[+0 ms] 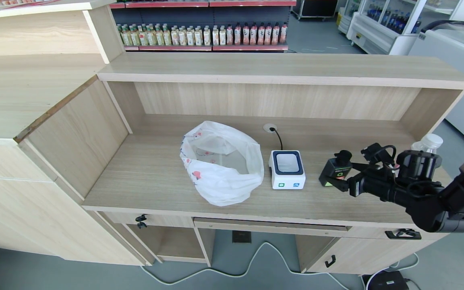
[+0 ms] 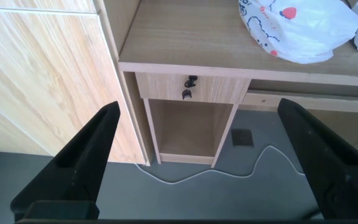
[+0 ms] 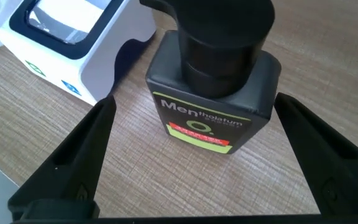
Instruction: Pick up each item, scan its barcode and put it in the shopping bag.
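Observation:
A black pump bottle (image 1: 336, 168) with a green and red label stands upright on the wooden counter (image 1: 155, 177), just right of the white barcode scanner (image 1: 287, 169). My right gripper (image 1: 342, 178) is open at the bottle, one finger on each side of it; in the right wrist view the bottle (image 3: 213, 93) stands between the spread fingers (image 3: 73, 168), with no contact to be seen. The white shopping bag (image 1: 222, 163) lies open left of the scanner. My left gripper (image 2: 197, 112) is open and holds nothing, raised in front of the counter's left end.
A clear bottle with a white cap (image 1: 429, 143) stands behind my right arm near the counter's right wall. The scanner's cable (image 1: 277, 137) runs to a hole at the back. A drawer with keys (image 2: 189, 87) sits under the counter, and a white cord (image 2: 229, 171) lies on the floor.

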{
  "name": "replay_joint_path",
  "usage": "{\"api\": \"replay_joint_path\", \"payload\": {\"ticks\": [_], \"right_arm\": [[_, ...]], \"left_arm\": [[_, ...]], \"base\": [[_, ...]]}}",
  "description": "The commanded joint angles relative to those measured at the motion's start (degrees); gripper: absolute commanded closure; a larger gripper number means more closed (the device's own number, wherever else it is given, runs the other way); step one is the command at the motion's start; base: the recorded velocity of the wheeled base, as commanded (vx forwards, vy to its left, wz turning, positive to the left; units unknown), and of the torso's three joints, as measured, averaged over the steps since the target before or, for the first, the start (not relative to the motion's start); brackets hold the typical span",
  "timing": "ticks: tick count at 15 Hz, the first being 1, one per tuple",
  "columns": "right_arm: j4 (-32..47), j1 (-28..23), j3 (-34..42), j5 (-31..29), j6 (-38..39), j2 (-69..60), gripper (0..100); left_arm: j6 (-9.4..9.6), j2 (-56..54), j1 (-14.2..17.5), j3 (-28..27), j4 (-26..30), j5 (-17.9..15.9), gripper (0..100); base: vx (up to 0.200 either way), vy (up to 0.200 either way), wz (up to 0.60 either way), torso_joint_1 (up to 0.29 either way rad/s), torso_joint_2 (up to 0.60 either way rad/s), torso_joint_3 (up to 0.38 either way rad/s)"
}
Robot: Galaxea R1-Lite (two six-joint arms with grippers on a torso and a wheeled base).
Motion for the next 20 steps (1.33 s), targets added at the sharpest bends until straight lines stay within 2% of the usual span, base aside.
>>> {"api": "replay_joint_path", "payload": {"ticks": [1,12,18,19,20], "right_arm": [[0.11,0.19,-1.65,1.21,0.08,1.25,0],[1.25,2.12,-8.68,1.91,0.17,6.97,0],[2.4,2.3,-10.0,6.84,0.17,8.11,0],[2.31,2.3,-9.91,8.42,0.17,8.02,100],[2.31,2.38,-9.91,9.03,-0.01,8.02,100]], "left_arm": [[-0.03,-0.02,0.02,0.0,0.0,0.0,0],[-0.03,-0.02,0.02,0.0,0.0,0.0,0],[-0.03,-0.02,0.02,0.0,0.0,0.0,0],[-0.03,-0.02,0.02,0.0,0.0,0.0,0],[-0.03,-0.02,0.02,0.0,0.0,0.0,0]], "base": [[0.0,0.0,0.0,0.0,0.0,0.0],[0.0,0.0,0.0,0.0,0.0,0.0],[0.0,0.0,0.0,0.0,0.0,0.0],[0.0,0.0,0.0,0.0,0.0,0.0],[0.0,0.0,0.0,0.0,0.0,0.0]]}}
